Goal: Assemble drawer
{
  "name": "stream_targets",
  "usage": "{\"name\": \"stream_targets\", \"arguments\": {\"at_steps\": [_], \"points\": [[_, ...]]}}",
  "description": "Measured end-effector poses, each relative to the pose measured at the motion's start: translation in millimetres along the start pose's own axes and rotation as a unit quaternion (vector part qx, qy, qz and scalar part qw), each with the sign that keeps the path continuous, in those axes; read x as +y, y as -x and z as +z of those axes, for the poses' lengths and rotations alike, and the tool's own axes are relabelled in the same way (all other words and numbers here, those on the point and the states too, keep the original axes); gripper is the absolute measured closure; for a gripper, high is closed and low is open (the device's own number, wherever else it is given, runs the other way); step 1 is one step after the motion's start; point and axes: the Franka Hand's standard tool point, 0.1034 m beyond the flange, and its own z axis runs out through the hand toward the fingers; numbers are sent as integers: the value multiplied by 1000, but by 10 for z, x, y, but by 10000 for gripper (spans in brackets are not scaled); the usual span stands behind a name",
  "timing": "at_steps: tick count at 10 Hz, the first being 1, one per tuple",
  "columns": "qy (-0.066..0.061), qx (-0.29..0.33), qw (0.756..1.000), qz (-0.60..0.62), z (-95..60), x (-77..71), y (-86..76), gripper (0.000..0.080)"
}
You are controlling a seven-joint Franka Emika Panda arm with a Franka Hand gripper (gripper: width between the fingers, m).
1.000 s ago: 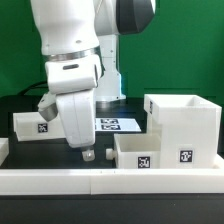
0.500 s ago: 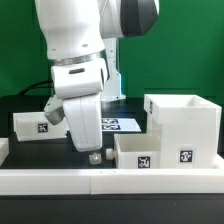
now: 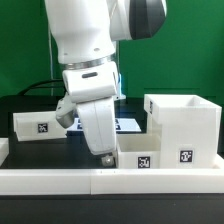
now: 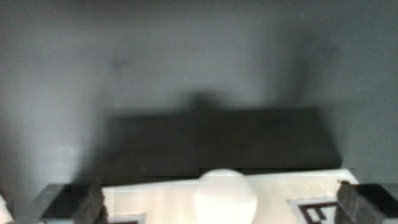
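1. The tall open case (image 3: 183, 122) stands on the counter (image 3: 30, 148). Its opening faces the small drawer tray.
2. The small drawer tray (image 3: 140, 152) sits low and meets the case, toward the exterior view's left. Whether any of it is inside the case cannot be told.
3. A second tray (image 3: 36, 124) lies well apart from the case, on the other side of the arm. The marker board (image 3: 128, 124) lies flat between that tray and the case, further back.
4. The gripper (image 3: 103, 156) is down near the counter, at the end of the small drawer tray that points away from the case.
5. In the wrist view the gripper (image 4: 217, 203) is spread wide. Its fingers (image 4: 71, 202) stand on either side of a white part with a rounded knob (image 4: 222, 182), probably that tray's end wall. Nothing is clamped between them.
6. By my reading the assembly is at an early stage: the small drawer tray is up to the case, how far in cannot be told, and the second tray is separate.
7. What seems left is to take hold of or push the small drawer tray, seat it in the case, then do the same with the second tray.
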Motion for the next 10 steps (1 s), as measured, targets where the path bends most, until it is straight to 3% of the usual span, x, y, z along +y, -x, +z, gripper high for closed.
{"name": "stream_targets", "arguments": {"at_steps": [3,4,7,10], "points": [[0,-7,1000,-16,33,23,-246,151],[5,-8,1000,-17,32,41,-261,151],[4,-7,1000,-13,38,34,-262,151],[1,-4,1000,-5,71,22,-445,151]]}}
